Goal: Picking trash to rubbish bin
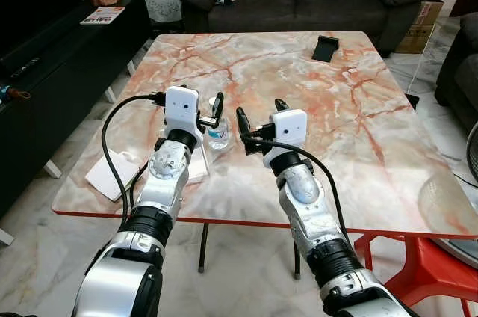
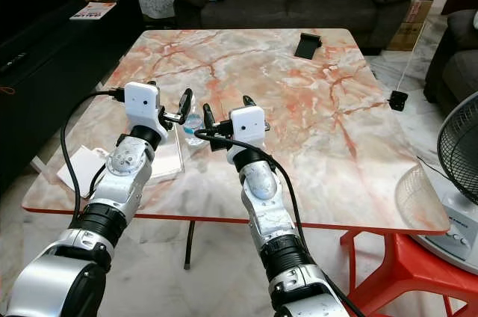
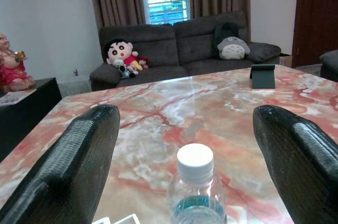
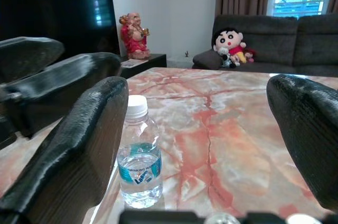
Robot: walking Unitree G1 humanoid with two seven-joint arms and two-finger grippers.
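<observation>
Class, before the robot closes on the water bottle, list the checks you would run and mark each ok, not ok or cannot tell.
1. left gripper open: ok.
2. water bottle upright, cap on: ok.
3. Bottle centred between the left fingers in the left wrist view: ok.
4. right gripper open, beside the bottle, not touching: ok.
5. white paper clear of the bottle: ok.
6. Rubbish bin located: cannot tell.

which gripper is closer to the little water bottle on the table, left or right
Left. The left gripper is open with the water bottle standing ahead of and below its fingertips, not yet clamped. The right gripper, also open, hovers just beside the bottle on its right, the bottle outside its fingers.
</observation>
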